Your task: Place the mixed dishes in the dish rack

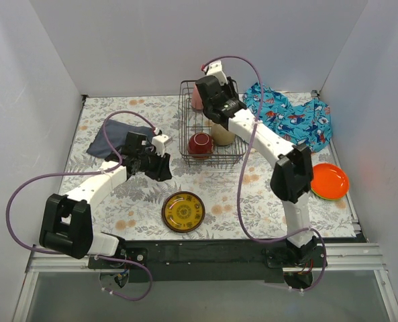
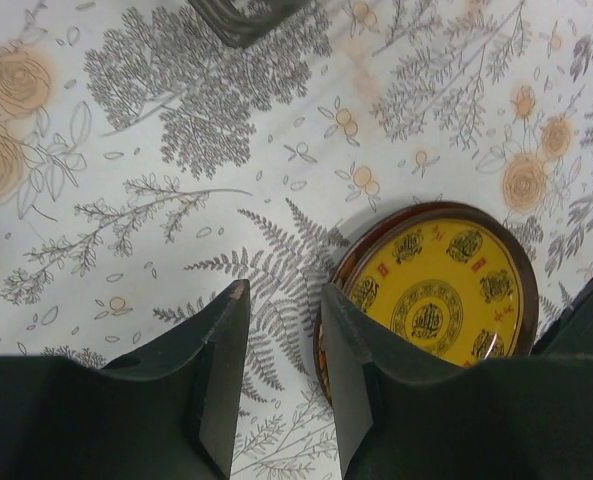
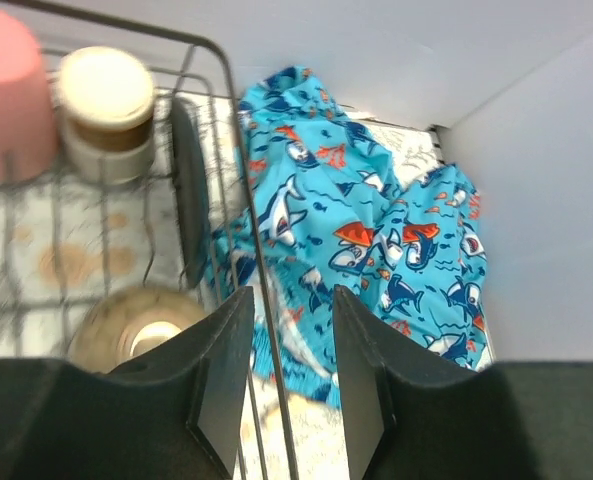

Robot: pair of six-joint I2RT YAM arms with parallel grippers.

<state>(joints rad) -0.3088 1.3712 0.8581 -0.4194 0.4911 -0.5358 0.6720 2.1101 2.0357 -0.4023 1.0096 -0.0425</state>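
Since my left gripper (image 2: 283, 295) and right gripper (image 3: 291, 300) are narrow and empty, I risk nudging the yellow plate (image 2: 436, 290) aside instead of straddling its rim.

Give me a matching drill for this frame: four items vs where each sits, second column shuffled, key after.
Items
1. yellow plate
2. dark red bowl
3. orange plate
4. navy cloth

Places
A. left side of the table, beyond the left arm
B. inside the dish rack
C. right edge of the table
D. near side of the table, between the two arms

Pairs: 1-D, 2-B, 3-C, 4-A
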